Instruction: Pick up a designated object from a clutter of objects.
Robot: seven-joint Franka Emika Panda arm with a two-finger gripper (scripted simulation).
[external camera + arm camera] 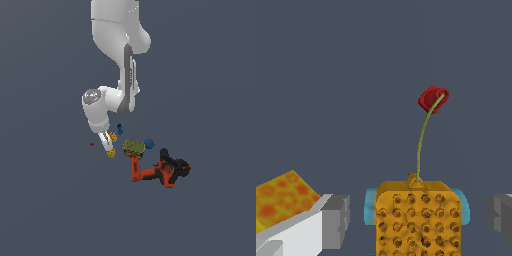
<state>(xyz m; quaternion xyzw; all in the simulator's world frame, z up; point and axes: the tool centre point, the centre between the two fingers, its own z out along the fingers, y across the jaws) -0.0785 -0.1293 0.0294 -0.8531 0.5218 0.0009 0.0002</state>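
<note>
Pincer (416, 220) poised wide open over the orange block (418, 220), which lies on the grey surface (356, 75) between the two grey fingers (336, 220), neither appearing to touch it. In the exterior view the block (113, 136) sits just beside the fingertips at the clutter's edge, on that view's left of the olive box (133, 147), blue ball (149, 144) and drill (160, 171). A yellow cube (111, 153) lies close by; in the wrist view it (281, 197) is just outside one finger. A red piece (432, 98) on a thin stem lies beyond. Closing well likely means keeping the block centred, squeezing its flat sides and keeping the cube outside the fingers.
</note>
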